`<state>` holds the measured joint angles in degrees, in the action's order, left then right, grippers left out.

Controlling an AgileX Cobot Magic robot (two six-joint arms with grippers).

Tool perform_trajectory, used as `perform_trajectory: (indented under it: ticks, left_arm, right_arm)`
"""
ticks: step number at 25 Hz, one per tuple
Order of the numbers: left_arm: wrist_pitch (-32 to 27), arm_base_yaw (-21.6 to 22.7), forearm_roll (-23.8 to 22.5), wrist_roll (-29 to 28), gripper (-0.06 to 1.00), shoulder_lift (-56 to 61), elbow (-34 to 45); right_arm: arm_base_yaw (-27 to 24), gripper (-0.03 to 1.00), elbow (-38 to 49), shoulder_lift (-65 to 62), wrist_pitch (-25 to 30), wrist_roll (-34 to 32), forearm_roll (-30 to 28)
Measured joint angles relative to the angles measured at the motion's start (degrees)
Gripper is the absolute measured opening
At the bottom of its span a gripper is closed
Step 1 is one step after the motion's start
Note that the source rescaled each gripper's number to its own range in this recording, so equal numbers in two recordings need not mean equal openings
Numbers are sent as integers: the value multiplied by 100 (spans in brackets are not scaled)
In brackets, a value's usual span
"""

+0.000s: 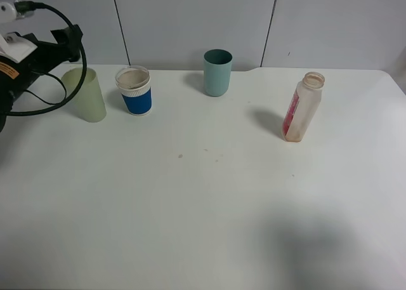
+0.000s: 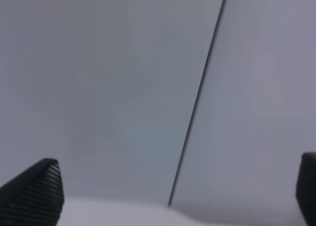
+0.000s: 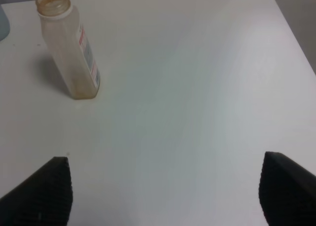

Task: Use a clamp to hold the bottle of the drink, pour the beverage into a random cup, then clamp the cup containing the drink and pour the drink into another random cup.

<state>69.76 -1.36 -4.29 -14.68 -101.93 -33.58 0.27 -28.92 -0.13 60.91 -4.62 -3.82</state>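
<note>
The clear bottle (image 1: 302,107) with its pink-red label stands capless on the right of the table, and the right wrist view also shows this bottle (image 3: 69,48). It looks almost empty, with only a faint brownish tint at its base. The beverage itself I cannot make out in any cup. The pale yellow-green tumbler (image 1: 84,94) stands at the far left, beside the blue-and-white cup (image 1: 134,90). My left gripper (image 1: 68,39) hovers up behind the tumbler, apart from it. In its wrist view the left gripper (image 2: 173,191) is open and faces the wall. My right gripper (image 3: 165,194) is open and empty, well short of the bottle.
A darker teal tumbler (image 1: 217,72) stands at the back middle. The white table (image 1: 203,201) ends at a grey panelled wall (image 1: 190,17) behind the cups. A black cable (image 1: 79,61) loops from the left arm above the pale tumbler.
</note>
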Motion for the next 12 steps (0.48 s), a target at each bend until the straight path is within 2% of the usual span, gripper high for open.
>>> perform_trajectory:
  ticks: [8, 12]
  left_arm:
    - [-5, 0, 44, 21, 97, 1265, 434]
    - [-5, 0, 83, 209, 97, 1877, 737]
  right_arm:
    - [0, 60, 0, 0, 0, 0, 0]
    - [0, 60, 0, 0, 0, 0, 0]
